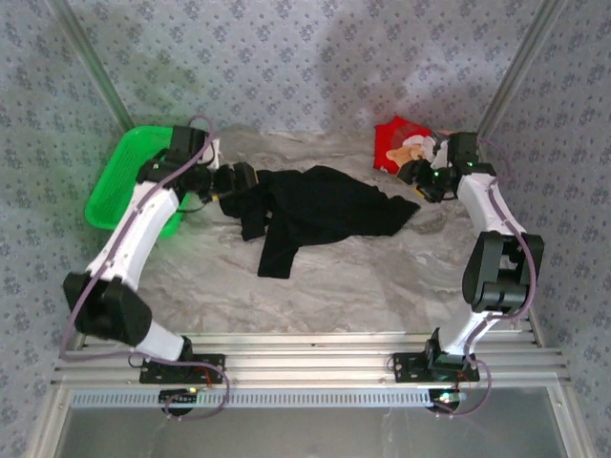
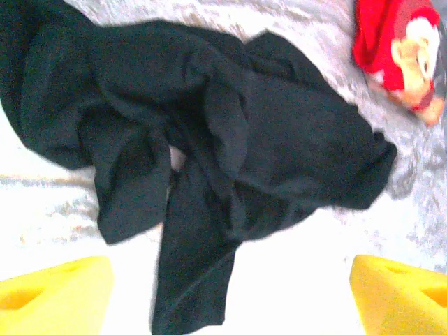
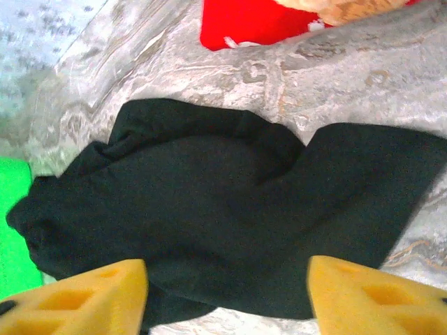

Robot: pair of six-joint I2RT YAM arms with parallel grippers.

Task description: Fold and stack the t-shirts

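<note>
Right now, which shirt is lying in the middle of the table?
The black shirt: it lies crumpled and spread out in the middle. The red shirt sits folded small, far off by the back right corner.

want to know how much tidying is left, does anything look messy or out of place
Yes: the black t-shirt lies crumpled in the middle of the table, bunched up with one part trailing toward the near edge. The red teddy-bear t-shirt sits apart near the far right corner, not stacked with it.

Red cloth t-shirt with teddy-bear print [image 3: 251, 21]: cut off at twelve o'clock. Green plastic mesh basket [image 1: 115, 181], ten o'clock: partly behind white left arm [image 1: 143, 221].
</note>
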